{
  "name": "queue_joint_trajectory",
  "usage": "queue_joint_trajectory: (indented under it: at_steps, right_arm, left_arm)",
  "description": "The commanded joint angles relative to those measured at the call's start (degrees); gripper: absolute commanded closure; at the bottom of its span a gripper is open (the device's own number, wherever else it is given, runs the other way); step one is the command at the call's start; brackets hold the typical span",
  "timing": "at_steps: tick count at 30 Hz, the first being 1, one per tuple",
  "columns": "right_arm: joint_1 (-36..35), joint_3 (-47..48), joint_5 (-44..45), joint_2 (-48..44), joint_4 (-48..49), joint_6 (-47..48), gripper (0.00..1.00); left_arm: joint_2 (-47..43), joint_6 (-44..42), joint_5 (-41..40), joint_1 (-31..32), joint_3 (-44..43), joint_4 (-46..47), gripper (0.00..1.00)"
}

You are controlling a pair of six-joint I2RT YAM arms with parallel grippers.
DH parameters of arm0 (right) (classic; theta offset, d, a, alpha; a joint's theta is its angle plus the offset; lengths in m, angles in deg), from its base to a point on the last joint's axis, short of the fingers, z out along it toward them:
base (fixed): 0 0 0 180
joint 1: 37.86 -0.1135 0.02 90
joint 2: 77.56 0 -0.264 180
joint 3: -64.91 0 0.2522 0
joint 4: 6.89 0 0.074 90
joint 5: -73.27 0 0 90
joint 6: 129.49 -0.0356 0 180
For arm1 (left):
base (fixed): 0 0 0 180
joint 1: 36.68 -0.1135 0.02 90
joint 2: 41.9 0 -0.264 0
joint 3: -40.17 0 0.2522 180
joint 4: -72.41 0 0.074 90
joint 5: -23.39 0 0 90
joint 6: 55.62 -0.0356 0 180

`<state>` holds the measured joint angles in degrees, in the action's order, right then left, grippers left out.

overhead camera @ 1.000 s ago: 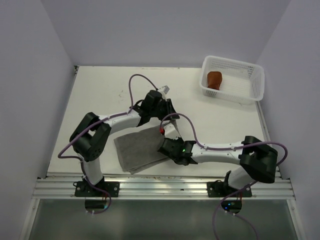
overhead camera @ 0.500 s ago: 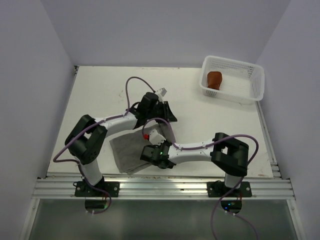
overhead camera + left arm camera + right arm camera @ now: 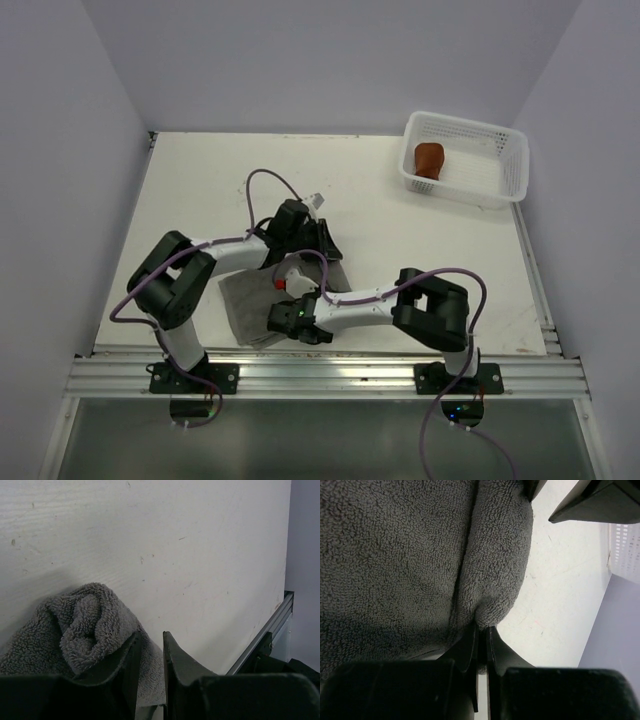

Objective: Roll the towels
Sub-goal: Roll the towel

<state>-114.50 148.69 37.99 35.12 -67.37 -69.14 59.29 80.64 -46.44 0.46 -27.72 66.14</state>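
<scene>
A white table [image 3: 200, 180] stands between pale lilac walls [image 3: 70, 150], with both arms bent in over its near left part.

The left gripper [image 3: 152, 640] has its jaws nearly together, with only a narrow slot between them. In the left wrist view a flap of the grey towel [image 3: 85, 625] shows behind that slot, but the gripper is not pinching the cloth. Just beside its left finger [image 3: 127, 665] the towel is bunched into a soft, rumpled hump on the table. From above, this gripper [image 3: 325, 242] sits at the towel's far right corner.

The right gripper [image 3: 481, 630] has its jaws pressed together. In the right wrist view their tips nip the rounded edge of a fold in the grey towel [image 3: 395, 555], and a crease runs up the cloth from that point. Bare table [image 3: 560, 580] shows to the right of the fold. From above, this gripper [image 3: 280, 322] lies at the towel's near edge, its forearm stretched leftward along the table's near side.

The grey towel [image 3: 245, 305] lies partly folded between the two grippers, and the arms cover much of it.

Well apart, at the far right corner, a white mesh basket [image 3: 505, 140] holds the brown towel [image 3: 430, 158], which is rolled into a stubby bundle at the basket's left end.
</scene>
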Motion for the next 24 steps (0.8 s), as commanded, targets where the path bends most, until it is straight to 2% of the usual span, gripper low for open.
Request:
queue_joint_trajectory:
  at_steps: [1, 12, 15, 19, 24]
  right_arm:
    - [-0.4, 2.3, -2.2, 2.4, 0.7, -0.4, 1.0]
    - [-0.4, 3.5, -3.9, 2.9, 1.8, -0.3, 1.0]
    - [-0.4, 3.2, -4.9, 1.8, 2.6, -1.0, 0.97]
    - [-0.4, 2.7, -6.0, 0.3, 3.5, -1.8, 0.91]
    - [-0.4, 1.2, -6.3, -3.2, 4.9, -3.3, 0.73]
  left_arm:
    - [-2.9, -2.0, -1.4, 0.6, 2.0, 1.4, 0.73]
    - [-5.2, -3.5, -5.1, -0.1, 6.4, 0.6, 0.73]
    - [-5.4, -3.0, -5.5, -0.3, 8.1, 1.7, 0.73]
    - [-4.9, -2.4, -5.4, -0.6, 9.7, 3.1, 0.74]
    - [-4.8, -2.2, -5.8, -0.7, 11.1, 4.3, 0.74]
